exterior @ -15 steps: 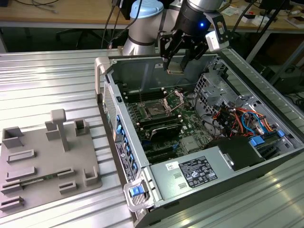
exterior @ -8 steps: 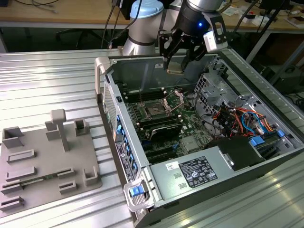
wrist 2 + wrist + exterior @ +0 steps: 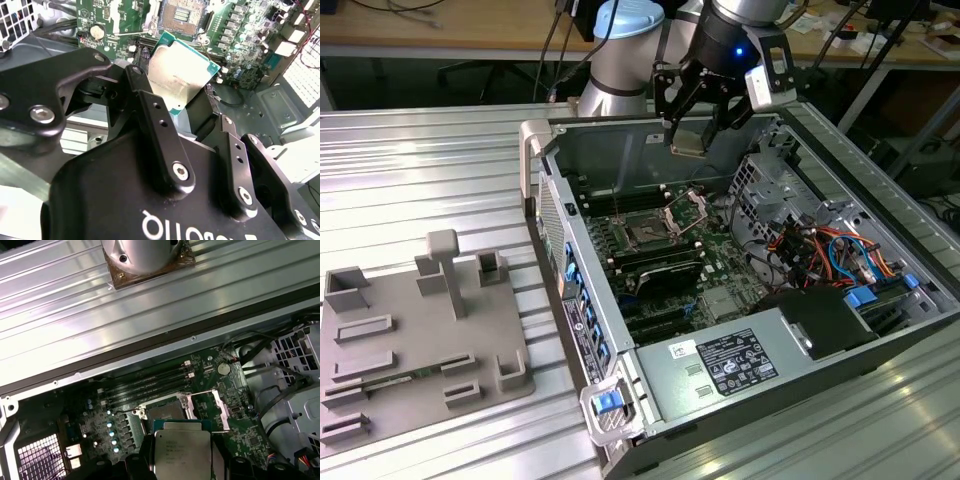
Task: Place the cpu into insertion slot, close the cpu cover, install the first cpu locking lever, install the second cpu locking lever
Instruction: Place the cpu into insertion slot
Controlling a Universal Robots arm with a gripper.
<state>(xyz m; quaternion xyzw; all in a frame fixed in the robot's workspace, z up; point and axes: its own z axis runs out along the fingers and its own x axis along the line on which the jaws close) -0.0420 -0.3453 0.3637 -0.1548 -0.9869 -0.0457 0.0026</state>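
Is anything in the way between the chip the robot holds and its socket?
Nothing visible does. The gripper holds the cpu in open air above the insertion slot, and the cpu cover is swung up beside the slot, leaving it uncovered.

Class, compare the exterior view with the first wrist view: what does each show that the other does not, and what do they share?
Exterior view: the grey fixture tray beside the computer case, and the power supply.
First wrist view: a round silvery base on a brown plate, and a coin battery.
Both: the claw shut on the cpu, held clear of the insertion slot, with the cpu cover raised open.
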